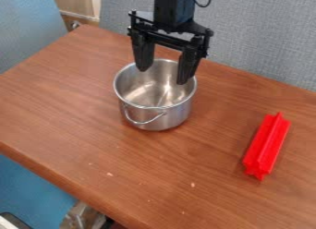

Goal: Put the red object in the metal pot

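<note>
Camera view: we take the metal pot (155, 108) as our landmark and report all positions from it. We find the pot upright on the brown table (111, 154), round, silver and straight-sided, its interior visible from above. We note its thin wire handle (151, 120) hanging down against the near side of the wall. Directly above the pot we observe the black gripper (165, 66), pointing down, its two fingers spread wide apart over the pot's far part. We see nothing held between them. Whether either fingertip touches the pot's rim, we cannot tell from this angle.

We locate the red bar (265, 146) on the table to the right of the pot in the view and somewhat nearer the camera, well apart from it. The bar lies flat, its long ridged body running slantwise, with the far end angled slightly away to the right. Behind the pot, beyond the table's far edge, we record a grey speckled surface (265, 34). To the left of the pot, past the table's edge, we record a blue surface (25, 25).
</note>
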Controlling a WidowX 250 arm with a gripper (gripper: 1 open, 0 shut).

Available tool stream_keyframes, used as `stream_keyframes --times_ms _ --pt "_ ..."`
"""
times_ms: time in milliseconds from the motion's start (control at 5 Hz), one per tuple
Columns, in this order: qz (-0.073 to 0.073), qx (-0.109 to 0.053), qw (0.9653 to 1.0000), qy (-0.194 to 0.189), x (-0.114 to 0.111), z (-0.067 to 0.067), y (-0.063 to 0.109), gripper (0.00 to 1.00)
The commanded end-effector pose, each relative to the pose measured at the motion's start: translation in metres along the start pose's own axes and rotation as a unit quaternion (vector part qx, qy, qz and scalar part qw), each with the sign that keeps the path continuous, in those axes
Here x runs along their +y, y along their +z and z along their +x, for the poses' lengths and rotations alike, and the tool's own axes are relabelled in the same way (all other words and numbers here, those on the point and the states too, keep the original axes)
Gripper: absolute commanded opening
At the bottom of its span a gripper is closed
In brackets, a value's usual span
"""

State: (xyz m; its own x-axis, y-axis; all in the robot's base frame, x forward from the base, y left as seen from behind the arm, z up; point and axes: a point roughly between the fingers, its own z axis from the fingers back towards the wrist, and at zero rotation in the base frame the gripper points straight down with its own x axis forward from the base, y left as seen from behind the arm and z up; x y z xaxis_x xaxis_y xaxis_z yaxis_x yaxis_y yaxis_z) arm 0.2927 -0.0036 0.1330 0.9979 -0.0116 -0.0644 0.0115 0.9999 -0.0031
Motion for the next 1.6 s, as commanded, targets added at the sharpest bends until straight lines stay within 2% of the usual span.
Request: stream_keyframes --times_ms 0,200,600,800,1400 --pt "0.0 0.008 0.9999 -0.008 -0.014 0.001 -0.006 1.0" --pt "0.002 0.005 0.9995 -0.032 -0.041 0.002 -0.007 1.0" --pt "0.005 -0.015 0.9957 -0.092 -0.107 0.022 -0.016 1.0" --pt "0.009 -0.02 0.9938 -0.109 -0.125 0.029 -0.026 1.0" --pt "0.015 -0.022 0.9932 -0.113 -0.143 0.044 -0.049 1.0"
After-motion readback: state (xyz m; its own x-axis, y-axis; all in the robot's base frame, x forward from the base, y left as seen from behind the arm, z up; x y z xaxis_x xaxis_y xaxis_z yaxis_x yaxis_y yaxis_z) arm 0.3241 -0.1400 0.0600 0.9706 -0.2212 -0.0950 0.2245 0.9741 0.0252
